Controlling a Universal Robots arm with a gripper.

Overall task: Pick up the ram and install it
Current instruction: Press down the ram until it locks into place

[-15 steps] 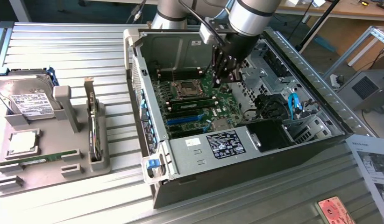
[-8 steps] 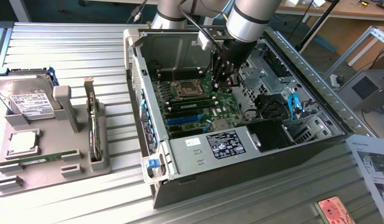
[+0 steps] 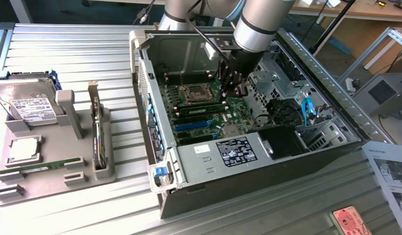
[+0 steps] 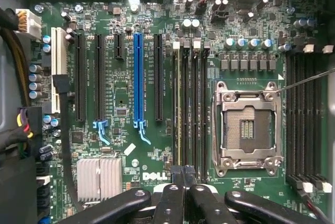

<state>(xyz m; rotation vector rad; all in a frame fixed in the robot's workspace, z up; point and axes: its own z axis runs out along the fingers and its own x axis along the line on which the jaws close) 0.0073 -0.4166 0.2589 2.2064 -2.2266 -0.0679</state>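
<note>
A ram stick [image 4: 178, 103] stands on edge in one of the black memory slots beside the CPU socket [image 4: 247, 127] of the motherboard; it appears as a thin green strip [image 3: 202, 106] in the exterior view. My gripper [image 4: 183, 174] hangs inside the open computer case [image 3: 208, 161], shut, with its fingertips together over one end of that stick. Nothing shows between the fingers. I cannot tell whether they touch the stick. Another green ram stick [image 3: 43, 169] lies in the grey tray [image 3: 83, 178] at the exterior view's left.
The tray also holds a silver hard drive [image 3: 28, 100], a square chip [image 3: 23, 149] and an upright card with a metal bracket [image 3: 97, 127]. Case walls, black cables [image 4: 63, 130] and a blue cable [image 3: 308, 110] crowd the arm. Papers [image 3: 391, 171] lie at the right.
</note>
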